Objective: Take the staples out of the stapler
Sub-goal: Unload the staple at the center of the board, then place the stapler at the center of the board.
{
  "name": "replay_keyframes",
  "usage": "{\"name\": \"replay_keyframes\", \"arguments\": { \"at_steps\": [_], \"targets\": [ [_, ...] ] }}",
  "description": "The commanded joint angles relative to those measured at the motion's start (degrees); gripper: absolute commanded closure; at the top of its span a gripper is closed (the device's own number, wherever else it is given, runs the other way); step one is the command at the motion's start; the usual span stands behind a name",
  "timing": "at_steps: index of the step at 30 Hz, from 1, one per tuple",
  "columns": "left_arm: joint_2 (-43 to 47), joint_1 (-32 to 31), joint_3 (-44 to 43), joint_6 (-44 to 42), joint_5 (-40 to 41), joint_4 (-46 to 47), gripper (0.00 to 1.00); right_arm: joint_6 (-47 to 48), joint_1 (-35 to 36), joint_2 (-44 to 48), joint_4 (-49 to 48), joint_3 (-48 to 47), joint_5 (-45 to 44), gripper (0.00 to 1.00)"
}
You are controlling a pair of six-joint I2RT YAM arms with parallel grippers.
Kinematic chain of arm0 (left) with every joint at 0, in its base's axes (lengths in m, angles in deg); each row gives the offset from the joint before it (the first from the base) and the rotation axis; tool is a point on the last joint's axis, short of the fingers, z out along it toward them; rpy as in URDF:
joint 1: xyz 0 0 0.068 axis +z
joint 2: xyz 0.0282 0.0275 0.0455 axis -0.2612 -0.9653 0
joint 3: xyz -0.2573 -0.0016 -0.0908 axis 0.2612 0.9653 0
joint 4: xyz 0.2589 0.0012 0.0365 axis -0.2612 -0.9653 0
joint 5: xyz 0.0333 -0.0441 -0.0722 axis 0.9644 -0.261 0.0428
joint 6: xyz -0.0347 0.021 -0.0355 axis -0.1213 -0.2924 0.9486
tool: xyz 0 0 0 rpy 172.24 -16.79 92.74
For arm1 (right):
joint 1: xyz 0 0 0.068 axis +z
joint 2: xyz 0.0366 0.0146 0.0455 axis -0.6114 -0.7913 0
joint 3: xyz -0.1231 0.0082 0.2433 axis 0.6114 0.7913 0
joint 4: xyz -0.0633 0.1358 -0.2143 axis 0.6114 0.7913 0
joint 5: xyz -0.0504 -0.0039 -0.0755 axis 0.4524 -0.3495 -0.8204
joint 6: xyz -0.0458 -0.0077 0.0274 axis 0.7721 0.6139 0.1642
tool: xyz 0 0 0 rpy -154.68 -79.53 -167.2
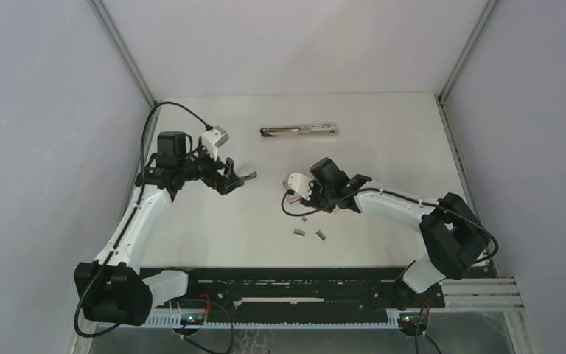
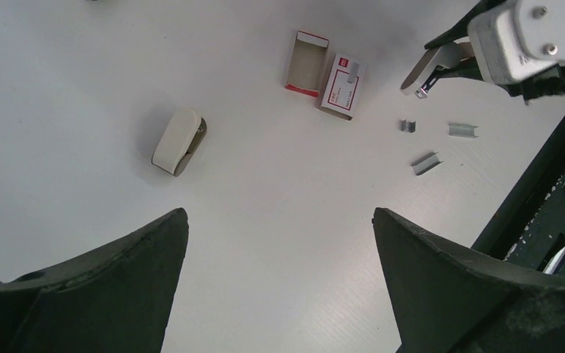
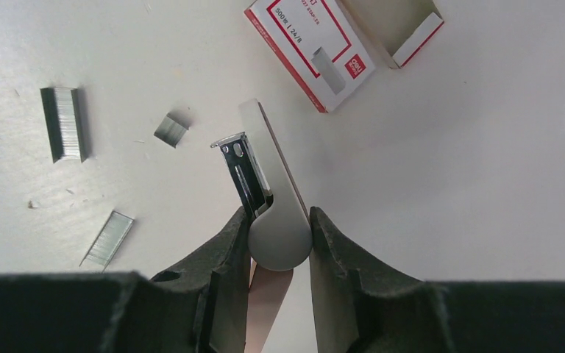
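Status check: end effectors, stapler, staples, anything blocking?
Left end effector open, empty. Right end effector shut on small stapler, magazine exposed. Three staple strips loose on table. Staple box nearby, not blocking.

Odds and ends on the white table (image 1: 383,147)
A long silvery tool (image 1: 298,131) lies flat at 12 o'clock. In the left wrist view, a red-and-white box sleeve (image 2: 342,86) sits just beside its open tray (image 2: 307,64), with a cream stapler (image 2: 179,142) at their 8 o'clock.

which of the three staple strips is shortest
The stubby strip nearest the open end of the held stapler; the far-left strip and the lower strip are longer.
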Motion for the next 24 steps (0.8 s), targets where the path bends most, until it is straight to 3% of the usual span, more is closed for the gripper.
{"name": "replay_keyframes", "arguments": {
  "at_steps": [1, 8, 17, 24],
  "targets": [
    [0.49, 0.21, 0.76, 0.22, -2.16, 1.82, 0.00, -3.45, -4.25, -1.36, 4.35, -5.75, 7.08, 0.82],
    [0.41, 0.20, 0.79, 0.04, -2.72, 1.86, 0.00, -5.25, -16.04, -7.63, 19.08, -16.29, 25.26, 0.79],
    [0.05, -0.28, 0.50, -0.72, -4.06, 0.96, 0.00, -5.87, -24.75, -22.21, 39.24, -33.06, 44.80, 0.77],
    [0.01, -0.88, 0.45, -1.28, -4.42, 0.38, 0.00, -7.85, -28.32, -32.35, 48.21, -39.31, 51.45, 0.77]
  ]
}}
